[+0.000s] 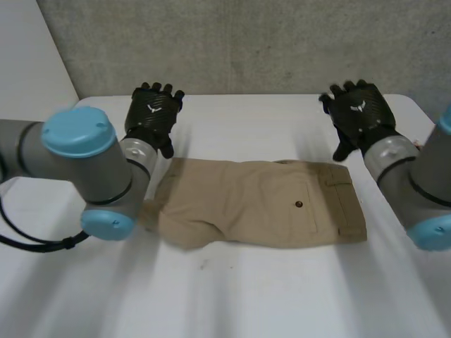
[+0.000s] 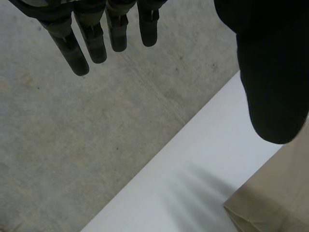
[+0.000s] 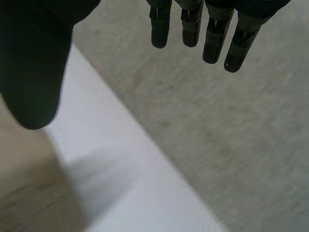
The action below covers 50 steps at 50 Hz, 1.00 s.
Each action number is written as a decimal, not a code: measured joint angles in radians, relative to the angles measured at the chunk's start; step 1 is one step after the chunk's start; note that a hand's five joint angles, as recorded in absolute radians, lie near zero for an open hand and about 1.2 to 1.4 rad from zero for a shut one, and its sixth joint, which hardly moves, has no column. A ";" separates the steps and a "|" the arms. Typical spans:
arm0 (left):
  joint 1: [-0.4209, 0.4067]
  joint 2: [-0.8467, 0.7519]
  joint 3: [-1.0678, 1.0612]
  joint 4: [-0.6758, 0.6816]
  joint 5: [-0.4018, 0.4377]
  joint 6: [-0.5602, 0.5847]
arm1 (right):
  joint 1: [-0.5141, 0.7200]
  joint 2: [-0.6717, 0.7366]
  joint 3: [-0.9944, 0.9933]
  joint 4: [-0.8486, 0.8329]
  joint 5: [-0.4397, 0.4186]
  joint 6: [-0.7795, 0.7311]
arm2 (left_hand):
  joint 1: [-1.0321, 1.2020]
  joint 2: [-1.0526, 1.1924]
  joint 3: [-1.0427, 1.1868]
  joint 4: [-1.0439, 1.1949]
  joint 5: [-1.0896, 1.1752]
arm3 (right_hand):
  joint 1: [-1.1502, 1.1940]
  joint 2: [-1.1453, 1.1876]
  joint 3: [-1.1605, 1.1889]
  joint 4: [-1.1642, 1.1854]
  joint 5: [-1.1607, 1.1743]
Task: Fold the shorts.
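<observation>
Tan shorts [image 1: 264, 204] — folded, flat

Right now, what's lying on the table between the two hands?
The shorts: the head view shows them on the table between the left hand and the right hand.

No words or numbers could be read; the left hand [image 1: 156, 121] and right hand [image 1: 366, 121] each bore a small white emblem [image 1: 152, 108] (wordless, wing-like).

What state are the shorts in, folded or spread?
Apparently folded once lengthwise: shorts show one leg outline, one buttoned pocket, flat on the table.
</observation>
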State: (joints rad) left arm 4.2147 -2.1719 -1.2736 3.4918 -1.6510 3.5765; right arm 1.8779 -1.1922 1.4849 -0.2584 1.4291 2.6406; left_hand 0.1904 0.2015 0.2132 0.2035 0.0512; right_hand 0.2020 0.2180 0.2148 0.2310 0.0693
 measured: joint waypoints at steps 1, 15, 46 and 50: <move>-0.001 0.026 -0.027 -0.002 0.000 -0.003 | -0.006 -0.014 0.017 0.031 -0.007 0.013 | 0.000 0.000 0.000 0.000 0.000 | 0.000 0.000 0.000 0.000 0.000; -0.014 0.298 -0.392 -0.008 0.008 -0.183 | -0.146 -0.089 0.309 0.223 -0.168 0.088 | 0.000 0.000 0.000 0.000 0.000 | 0.265 0.330 0.333 0.316 0.280; -0.013 0.324 -0.515 -0.008 0.003 -0.244 | -0.203 0.046 0.356 -0.014 -0.167 0.043 | 0.000 0.000 0.000 0.000 0.000 | 0.687 0.959 0.949 0.957 0.869; -0.010 0.333 -0.525 -0.009 0.002 -0.244 | -0.274 0.032 0.339 0.008 -0.161 0.023 | 0.000 0.000 0.000 0.000 0.000 | 0.687 0.959 0.949 0.958 0.869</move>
State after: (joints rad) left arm 4.2044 -1.8386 -1.7981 3.4833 -1.6490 3.3329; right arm 1.6040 -1.1597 1.8240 -0.2508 1.2686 2.6640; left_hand 0.1904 0.2015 0.2132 0.2034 0.0512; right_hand 0.8891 1.1765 1.1636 1.1886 0.9387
